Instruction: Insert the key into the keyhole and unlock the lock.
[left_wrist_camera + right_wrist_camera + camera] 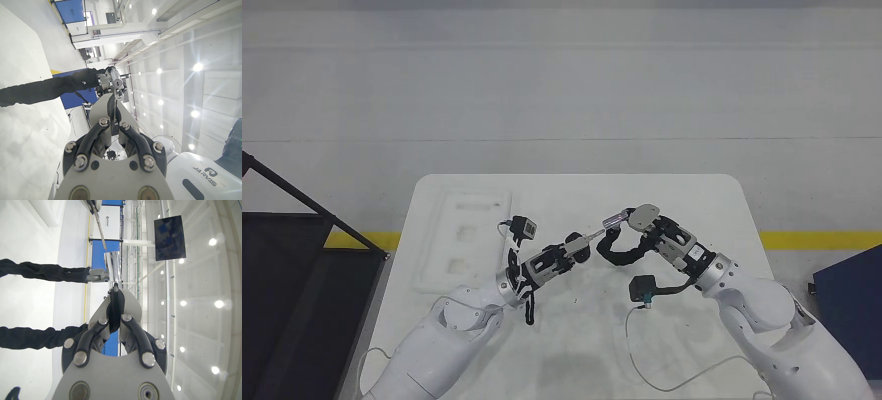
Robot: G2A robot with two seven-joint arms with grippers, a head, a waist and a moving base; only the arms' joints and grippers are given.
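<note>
Left pincer [114,99]: clenched on slim silver key [114,91]. Right pincer [115,290]: grasping chrome cylinder lock [112,265], key tip just beside it.

A table [692,200] stands before the robot. A tray [437,250] lies on the table's left rear part. Right of the tray, above the table's middle, the two grippers meet. The left gripper [114,101] is on the left, clamped on a key [114,92] that points right and away from the robot. The right gripper [115,290] is on the right, clamped on a lock [112,264]. The key's tip is at the lock's end face; whether it has entered cannot be told. The lock's cable [614,253] loops toward the robot, between the two arms.
</note>
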